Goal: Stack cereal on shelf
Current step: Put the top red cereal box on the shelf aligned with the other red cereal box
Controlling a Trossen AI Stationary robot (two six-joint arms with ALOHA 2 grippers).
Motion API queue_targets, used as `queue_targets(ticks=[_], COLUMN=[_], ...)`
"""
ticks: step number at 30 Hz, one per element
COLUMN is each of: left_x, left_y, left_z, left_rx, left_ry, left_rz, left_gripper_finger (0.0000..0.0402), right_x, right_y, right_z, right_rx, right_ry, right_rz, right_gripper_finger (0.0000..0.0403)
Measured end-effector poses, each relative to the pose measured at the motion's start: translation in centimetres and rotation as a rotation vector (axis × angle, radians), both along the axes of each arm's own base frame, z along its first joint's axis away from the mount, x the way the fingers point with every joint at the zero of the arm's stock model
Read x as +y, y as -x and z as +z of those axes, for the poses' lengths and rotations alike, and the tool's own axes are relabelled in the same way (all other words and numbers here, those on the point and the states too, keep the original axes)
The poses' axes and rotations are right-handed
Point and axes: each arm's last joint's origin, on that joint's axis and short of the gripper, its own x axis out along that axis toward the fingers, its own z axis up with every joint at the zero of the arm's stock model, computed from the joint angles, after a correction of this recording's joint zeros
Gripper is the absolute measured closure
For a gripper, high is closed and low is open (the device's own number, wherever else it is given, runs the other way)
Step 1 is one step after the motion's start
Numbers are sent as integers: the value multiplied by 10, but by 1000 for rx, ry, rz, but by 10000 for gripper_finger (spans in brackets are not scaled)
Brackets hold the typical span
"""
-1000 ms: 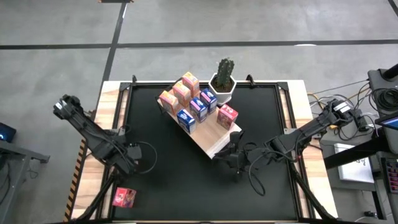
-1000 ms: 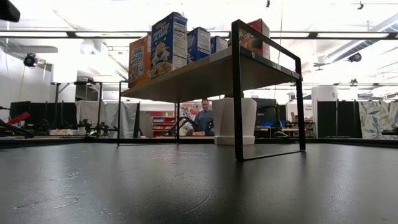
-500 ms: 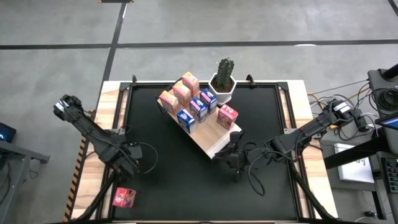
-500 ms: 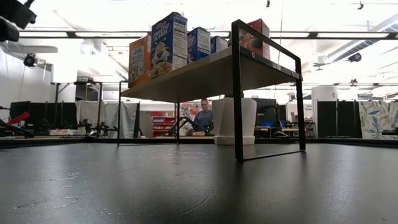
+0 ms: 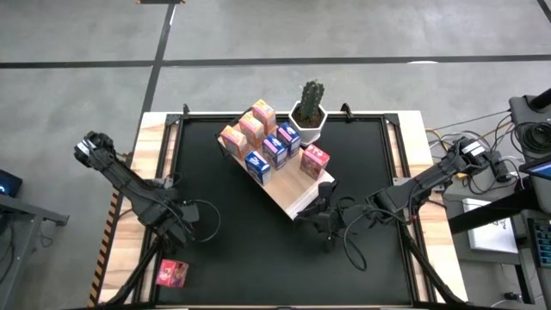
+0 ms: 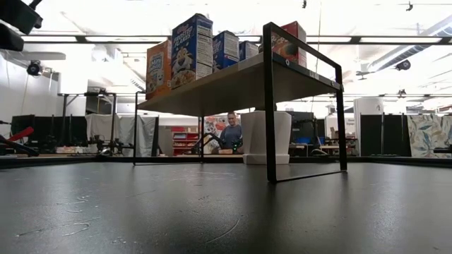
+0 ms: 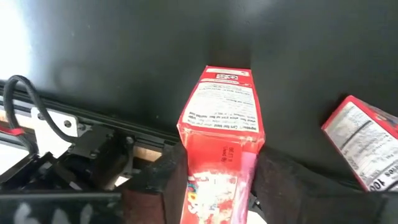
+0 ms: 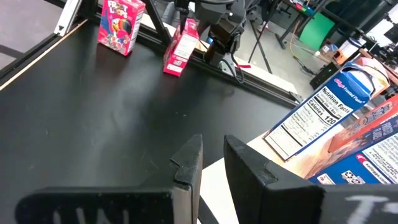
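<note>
Several pink, orange and blue cereal boxes (image 5: pixel 258 138) stand upright on the light-wood shelf (image 5: pixel 291 194), which rests on black legs (image 6: pixel 269 106) on the black table. Near the table's near left corner, my left gripper (image 5: pixel 178 231) points down and is shut on a red cereal box (image 7: pixel 221 118), which also shows tilted in the right wrist view (image 8: pixel 180 46). Another pink cereal box (image 5: pixel 172 274) stands upright close by. My right gripper (image 5: pixel 323 222) hovers by the shelf's near end with a narrow gap between its fingers (image 8: pixel 189 162) and nothing between them. My left gripper pinches the red box between its two fingers, which lie on two opposite sides (image 7: pixel 193 180) of it. The fingers come from above and point down. The box sits tilted in the hold. I cannot tell whether its lower end (image 8: pixel 174 70) is on the table.
A white pot with a green cactus (image 5: pixel 310 112) stands against the shelf's far side. The table's frame rail and a cable (image 7: pixel 37 118) run beside the left gripper. The near middle of the black tabletop (image 5: pixel 258 258) is free room. A person (image 6: pixel 230 134) sits in the room behind.
My left gripper has gone down toward the table at the near left corner. The shelf, the boxes on it and my right arm have kept still.
</note>
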Motion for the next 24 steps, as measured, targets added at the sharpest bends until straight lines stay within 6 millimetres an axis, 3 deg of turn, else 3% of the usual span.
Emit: queue_targets(ticks=[5, 12, 19, 24], left_x=[-4, -16, -35, -53], left_y=[-2, -19, -61, -102], left_z=[5, 52, 110, 142], left_rx=[10, -175, -513, -618], left_ry=[61, 138, 12, -68], left_rz=[39, 53, -210, -475], left_gripper_finger=[269, 271, 271, 271], right_x=[4, 7, 10, 12], right_y=[6, 25, 36, 38], right_z=[3, 19, 25, 24], right_rx=[-1, -20, -25, -7], right_ry=[10, -21, -32, -46], right_rz=[25, 59, 83, 85], right_gripper_finger=[346, 346, 346, 346])
